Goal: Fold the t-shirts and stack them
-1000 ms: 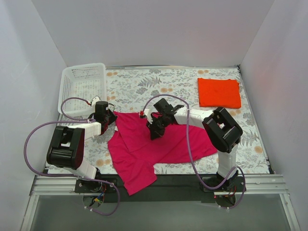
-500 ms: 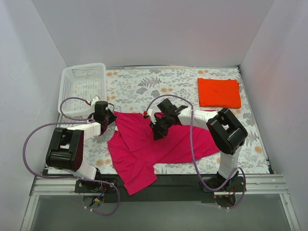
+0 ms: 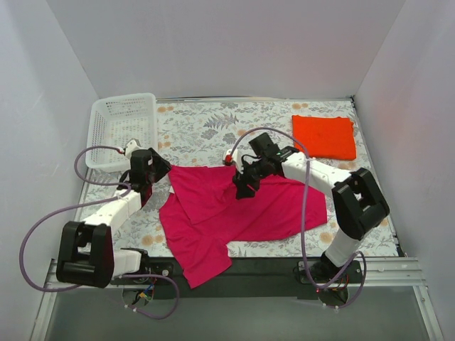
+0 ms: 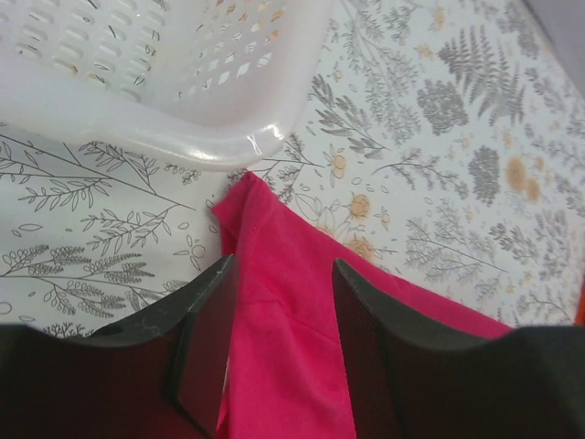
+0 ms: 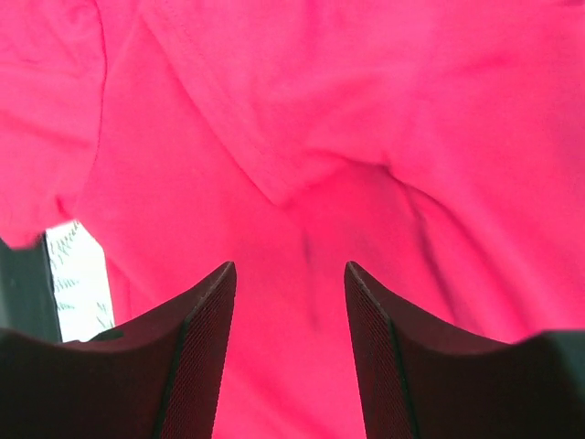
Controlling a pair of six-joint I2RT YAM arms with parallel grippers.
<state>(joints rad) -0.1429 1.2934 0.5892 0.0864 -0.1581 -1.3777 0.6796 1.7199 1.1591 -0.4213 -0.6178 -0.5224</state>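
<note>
The magenta-pink t-shirt point(image 3: 213, 213) lies crumpled and unfolded at the table's middle, one part hanging over the near edge. My left gripper point(image 3: 158, 170) is open above its far-left corner, and in the left wrist view point(image 4: 281, 274) a strip of the shirt point(image 4: 265, 229) lies between the spread fingers. My right gripper point(image 3: 244, 188) is open just above the shirt's upper middle. The right wrist view point(image 5: 290, 274) shows mostly wrinkled magenta cloth point(image 5: 366, 110) under the jaws. The orange-red t-shirt point(image 3: 323, 137) lies folded in a rectangle at the far right.
A white perforated basket point(image 3: 151, 117) stands at the far left corner, and its rim point(image 4: 183, 137) is close ahead of the left gripper. The table has a floral cover point(image 3: 206, 128). White walls close in three sides.
My right gripper has moved right and a little farther over the magenta shirt as its arm lifted. My left arm has lifted, its gripper rising from the shirt's corner.
</note>
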